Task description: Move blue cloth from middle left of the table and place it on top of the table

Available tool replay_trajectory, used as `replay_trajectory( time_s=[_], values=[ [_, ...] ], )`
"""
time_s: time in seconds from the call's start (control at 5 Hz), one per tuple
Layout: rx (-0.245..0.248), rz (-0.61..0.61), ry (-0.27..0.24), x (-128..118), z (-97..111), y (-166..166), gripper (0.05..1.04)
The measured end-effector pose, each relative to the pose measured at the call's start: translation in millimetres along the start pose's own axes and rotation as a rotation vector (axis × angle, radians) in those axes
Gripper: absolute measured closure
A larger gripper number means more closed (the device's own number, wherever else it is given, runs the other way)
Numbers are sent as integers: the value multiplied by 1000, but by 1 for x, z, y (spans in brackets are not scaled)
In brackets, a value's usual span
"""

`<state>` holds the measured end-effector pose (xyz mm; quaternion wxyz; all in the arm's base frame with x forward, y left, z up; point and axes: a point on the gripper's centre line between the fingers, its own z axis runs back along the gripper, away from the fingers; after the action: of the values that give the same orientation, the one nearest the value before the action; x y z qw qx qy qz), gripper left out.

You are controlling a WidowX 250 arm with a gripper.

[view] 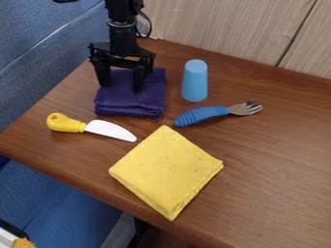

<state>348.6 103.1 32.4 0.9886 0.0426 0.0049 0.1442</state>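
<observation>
Two black fingers (138, 81) are hanging wide apart over the folded purple-blue cloth (123, 104), which is lying at the far left of the tabletop (278, 160). They are spanning its far part without pinching it; whether the tips are pressing on it, I cannot tell. With the cloth sitting toward the far end, the step is probably becoming a clean release. Doing it well is meaning keeping that gap open, rising straight up first and watching that no tip is snagging the weave or dragging a fold. Only then is swinging aside making sense, since the blue cup (194, 80) is standing just to the right and could be tipping if brushed.
</observation>
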Motion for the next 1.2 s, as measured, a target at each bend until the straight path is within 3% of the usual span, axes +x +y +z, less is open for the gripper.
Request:
replay_trajectory(
  time_s=[0.2, 0.4, 1.0, 1.2],
  values=[
    [-66, -6, -12, 7, -2, 1, 83],
    [-102, 23, -35, 36, -2, -2, 83],
    [-121, 0, -105, 112, 1, -24, 83],
    [-114, -15, -114, 121, 2, -29, 83]
  ],
)
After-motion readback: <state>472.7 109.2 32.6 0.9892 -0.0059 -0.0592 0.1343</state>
